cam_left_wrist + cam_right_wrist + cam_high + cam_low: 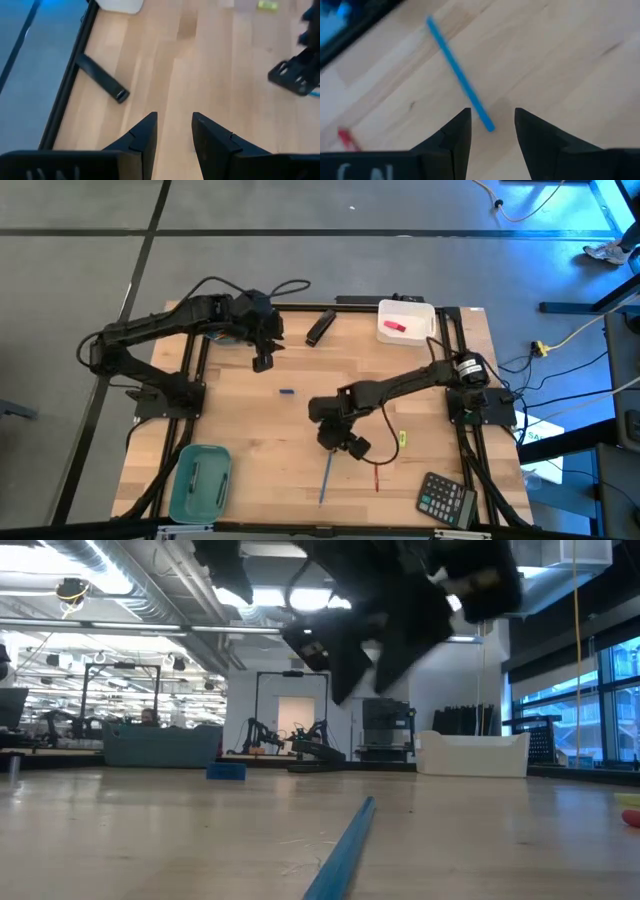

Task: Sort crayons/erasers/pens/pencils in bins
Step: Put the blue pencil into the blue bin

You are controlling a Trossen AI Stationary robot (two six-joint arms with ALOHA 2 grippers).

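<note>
Nearest the front edge, the bright blue pencil (327, 477) is lying flat on the wooden table (260, 430), one end lined up between the parted, empty fingers of the right gripper (491, 130), which is hovering just above it. Risk: the pencil is thin and round, so jaws closing off-centre or too high would likely roll it aside or tip it up; a descent too deep would jam the fingertips into the wood.

Beside it, a thin dark red pen (377, 476) and a small yellow-green object (402, 438) are lying near enough to be nudged; the black calculator (446, 499) is sitting in the front right corner. The teal bin (200, 480) is waiting at front left, well apart.

Farther back, a small blue piece (287, 392) is resting mid-table. The left gripper (174, 131) is moving slowly high above the table, just left of centre, fingers apart and holding nothing, near a black oblong object (320, 327). The white bin (406, 321), holding a red eraser (394, 326), is standing at the far edge.
</note>
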